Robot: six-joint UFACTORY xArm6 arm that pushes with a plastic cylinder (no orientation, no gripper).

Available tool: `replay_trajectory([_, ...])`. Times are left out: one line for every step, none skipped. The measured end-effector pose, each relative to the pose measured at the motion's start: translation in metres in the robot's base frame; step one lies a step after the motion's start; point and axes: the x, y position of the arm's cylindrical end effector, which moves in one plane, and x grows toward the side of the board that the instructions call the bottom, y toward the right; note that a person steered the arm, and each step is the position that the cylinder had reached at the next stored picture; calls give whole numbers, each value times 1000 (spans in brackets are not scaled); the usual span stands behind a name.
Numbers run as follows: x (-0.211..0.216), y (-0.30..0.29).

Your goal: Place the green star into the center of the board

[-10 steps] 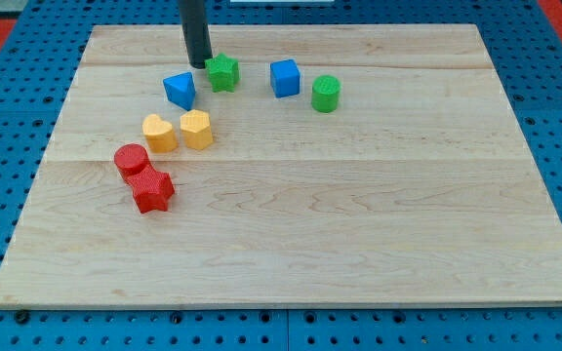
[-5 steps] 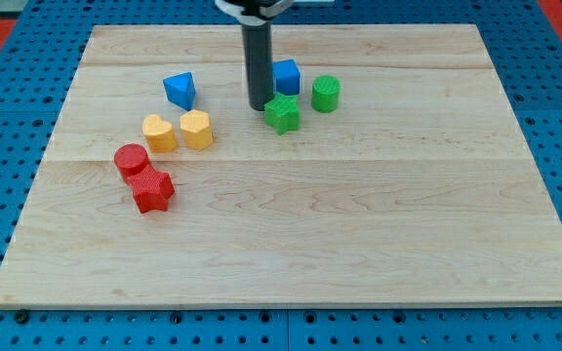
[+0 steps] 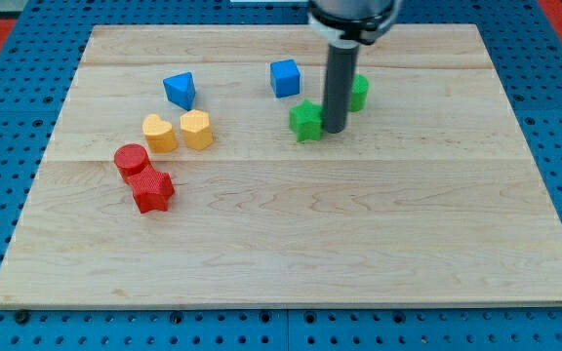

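Observation:
The green star [image 3: 306,120] lies on the wooden board [image 3: 291,234], a little above the board's middle and slightly to the view's right. My tip [image 3: 336,130] stands right beside it, touching its right side. The rod rises from there and partly hides a green cylinder [image 3: 358,93] behind it.
A blue cube [image 3: 284,78] lies above and left of the star. A blue triangular block [image 3: 180,90], two yellow blocks [image 3: 159,133] [image 3: 195,129], a red cylinder [image 3: 131,160] and a red star [image 3: 152,189] sit at the left.
The green star has slid right and down from the upper left, past the blue cube. My tip went from the star's left side to its right side. The green cylinder shifted slightly right.

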Motion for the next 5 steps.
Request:
replay_trajectory([-30,-9])
replay_trajectory([-39,-39])
replay_trajectory([-36,-63])
replay_trajectory([-29,-49])
replay_trajectory([-66,-74])
